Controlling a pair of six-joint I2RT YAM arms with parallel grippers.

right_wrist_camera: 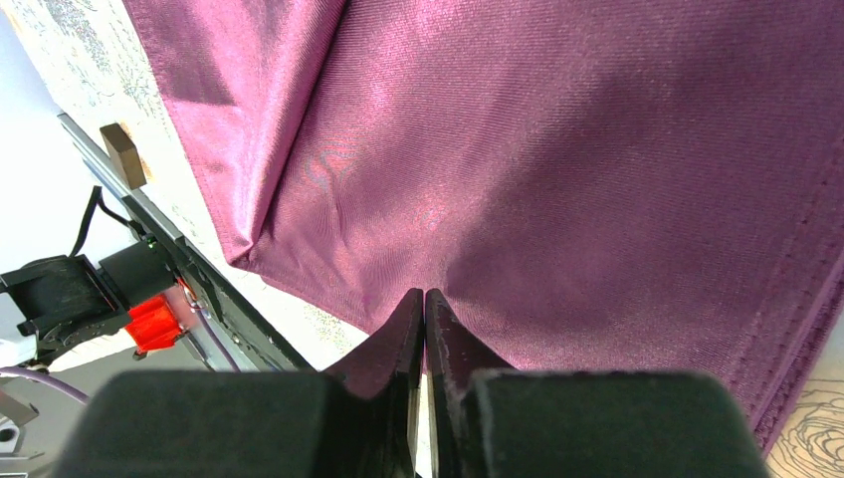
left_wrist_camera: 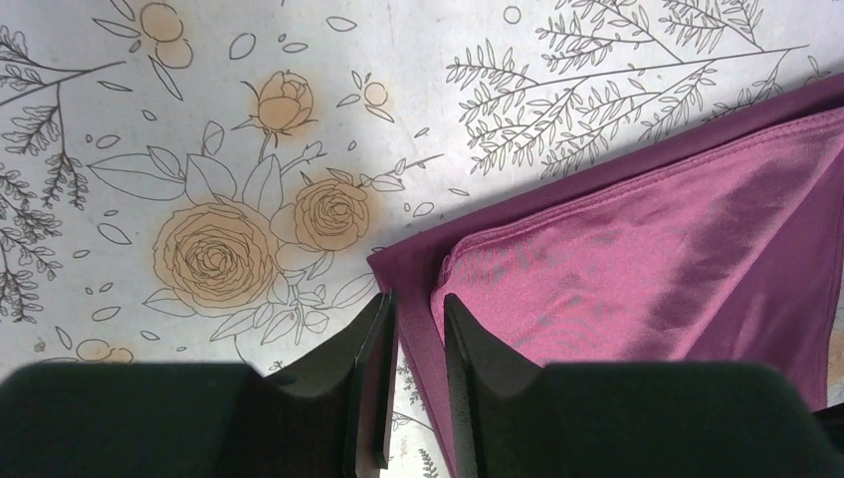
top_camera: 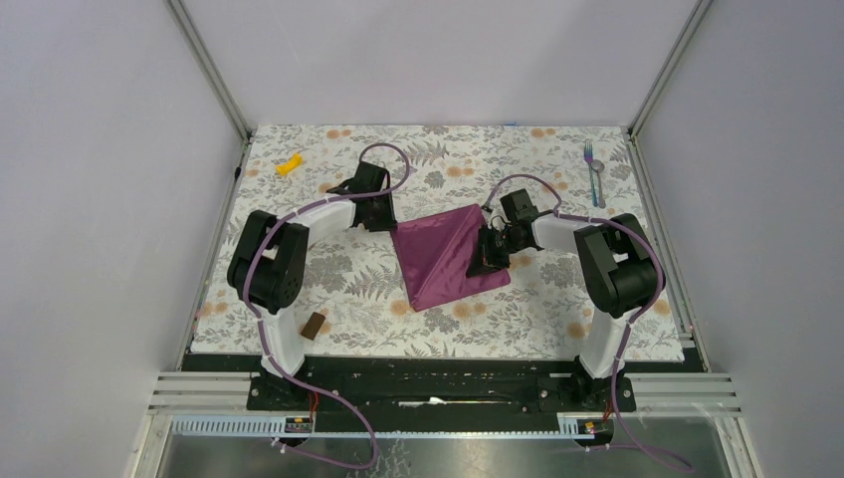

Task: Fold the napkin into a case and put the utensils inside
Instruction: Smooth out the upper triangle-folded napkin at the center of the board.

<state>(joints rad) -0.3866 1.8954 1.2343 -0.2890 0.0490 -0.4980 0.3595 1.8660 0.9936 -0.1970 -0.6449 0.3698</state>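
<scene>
Pale grey walls [top_camera: 100, 149] enclosed the floral tabletop [top_camera: 448, 149]; the right end effector [right_wrist_camera: 425, 294] was shut over the napkin [top_camera: 443, 254], and the left end effector [left_wrist_camera: 414, 304] gaped narrowly.

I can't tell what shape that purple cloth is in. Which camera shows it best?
The top external view: only there is the whole napkin visible, partly folded. The left wrist view shows just one corner with a layer folded over it; the right wrist view is filled by cloth, its outline mostly cut off.
</scene>
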